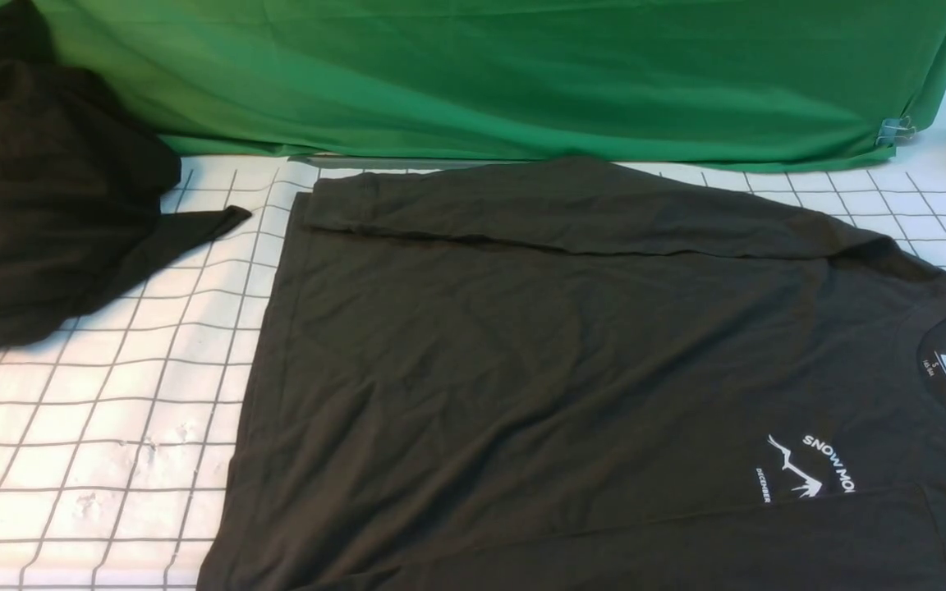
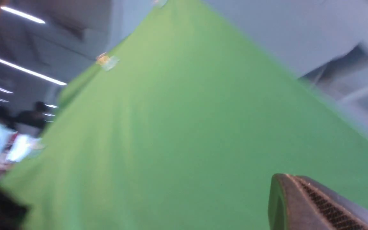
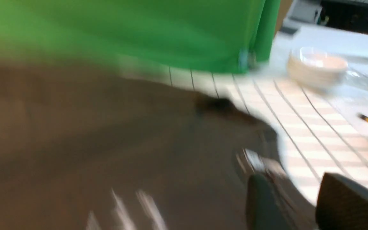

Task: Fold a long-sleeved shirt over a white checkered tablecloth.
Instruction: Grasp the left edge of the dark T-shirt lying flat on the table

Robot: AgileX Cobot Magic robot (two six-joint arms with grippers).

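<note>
Left end effector [image 2: 311,207] clenched, facing green backdrop [image 2: 184,127]. Right end effector [image 3: 299,204] released, jaws apart, hovering over collar [image 1: 945,322]. Long-sleeved shirt [image 1: 571,369] lies flat on white checkered tablecloth [image 1: 95,460], far sleeve [image 1: 571,209] folded in. Next, likely: grasp collar end, fold body toward hem.

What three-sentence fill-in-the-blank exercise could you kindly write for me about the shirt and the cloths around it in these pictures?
1. The long-sleeved shirt lies spread on the white checkered tablecloth with its collar toward the robot's ____ side.
2. Behind the shirt hangs a plain ____ backdrop.
3. The blacker heap of cloth lies to the robot's ____ of the shirt.

Missing words: right; green; left.
</note>
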